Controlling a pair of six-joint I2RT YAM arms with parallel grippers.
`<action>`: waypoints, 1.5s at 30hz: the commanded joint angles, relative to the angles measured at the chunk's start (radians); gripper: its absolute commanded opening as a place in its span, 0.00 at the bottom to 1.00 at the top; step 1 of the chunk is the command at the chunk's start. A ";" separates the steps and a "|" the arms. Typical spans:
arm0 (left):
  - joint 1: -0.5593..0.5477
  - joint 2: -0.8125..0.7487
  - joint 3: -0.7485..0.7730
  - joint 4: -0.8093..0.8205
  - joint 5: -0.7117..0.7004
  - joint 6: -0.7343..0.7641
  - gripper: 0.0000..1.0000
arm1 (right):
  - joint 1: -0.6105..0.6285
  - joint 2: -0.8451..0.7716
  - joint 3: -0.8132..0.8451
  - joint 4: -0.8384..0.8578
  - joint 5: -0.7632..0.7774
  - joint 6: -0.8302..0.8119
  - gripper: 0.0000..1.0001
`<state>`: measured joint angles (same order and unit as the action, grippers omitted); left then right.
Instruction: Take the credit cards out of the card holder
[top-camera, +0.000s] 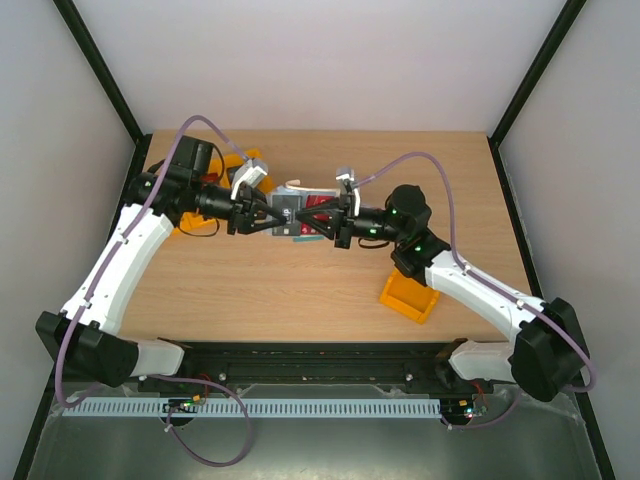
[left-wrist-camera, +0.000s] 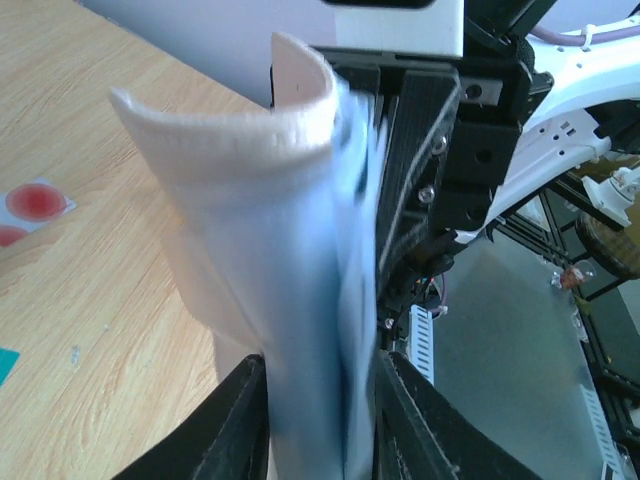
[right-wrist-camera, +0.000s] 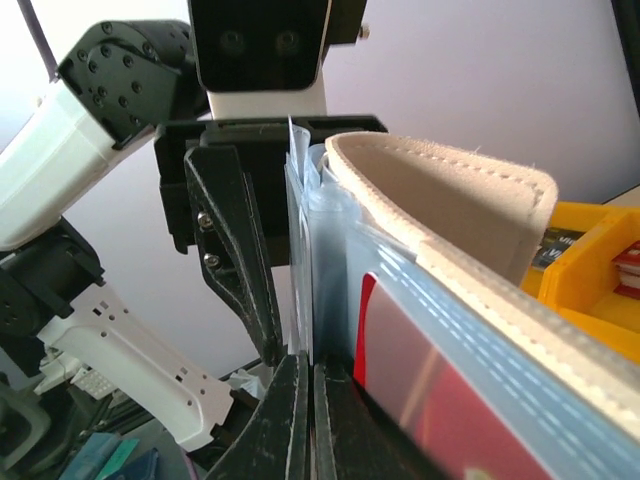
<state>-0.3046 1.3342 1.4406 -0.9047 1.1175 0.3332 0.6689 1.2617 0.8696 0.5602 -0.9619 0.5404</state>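
Cream fabric outside and clear bluish plastic sleeves inside make the card holder (top-camera: 292, 212) light and floppy. It hangs above the middle of the table (top-camera: 300, 290), stretched between your two grippers. The left gripper (left-wrist-camera: 318, 425) is clenched across the fabric cover and the stack of sleeves together. The right gripper (right-wrist-camera: 305, 400) is pinched tight on a thin sleeve edge from the opposite side. Expect the sleeves to bend and slip rather than resist, so a hard pull would probably fold the holder instead of opening a pocket.

A dark red card (right-wrist-camera: 400, 370) sits inside a sleeve just beside your right fingers, behind glossy plastic. It should be stiff, thin and slick. Take it by a bare edge at the sleeve's mouth, not through the plastic, though you cannot see from here where that mouth is. A white card with a red circle (left-wrist-camera: 35, 200) and the corner of a teal card (left-wrist-camera: 5, 362) lie on the table below.

The grippers are almost nose to nose, with little room between them. Bare wood shows on the near side. An orange bin (top-camera: 410, 298) sits close under your right arm, and a second orange bin (top-camera: 252, 160) lies behind the left gripper, so mind both when swinging out.
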 joint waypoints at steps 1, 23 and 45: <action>0.013 -0.001 -0.010 -0.016 0.060 0.044 0.33 | -0.027 -0.051 -0.008 0.028 -0.026 -0.003 0.02; 0.030 0.000 0.001 -0.050 0.103 0.113 0.02 | -0.007 -0.054 0.065 -0.328 0.171 -0.231 0.10; 0.035 -0.007 -0.028 -0.022 0.087 0.083 0.24 | 0.015 -0.050 0.064 -0.226 0.105 -0.157 0.02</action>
<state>-0.2642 1.3384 1.4208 -0.9253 1.1397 0.4103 0.7048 1.2560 0.9497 0.2905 -0.8570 0.3748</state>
